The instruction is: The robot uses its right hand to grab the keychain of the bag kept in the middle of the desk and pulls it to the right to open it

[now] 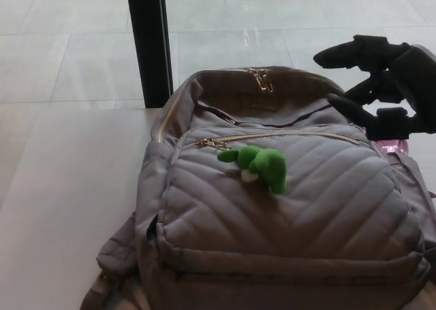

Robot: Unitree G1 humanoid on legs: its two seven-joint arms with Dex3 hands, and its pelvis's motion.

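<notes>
A grey quilted backpack (286, 214) lies flat on the pale desk (61, 201), filling the middle and right of the head view. A green plush keychain (259, 165) rests on its front pocket, hanging from the gold zipper pull (208, 143) at the left end of the pocket zipper. My black right hand (381, 82) hovers open over the bag's upper right corner, fingers spread and pointing left, well to the right of and beyond the keychain. It holds nothing. My left hand does not show.
A black post (146, 41) stands behind the desk at the bag's upper left. A pink round object (394, 145) peeks out beside the bag under my right hand. Tiled floor lies beyond the desk edge. A second gold zipper pull (259, 78) sits at the bag's top.
</notes>
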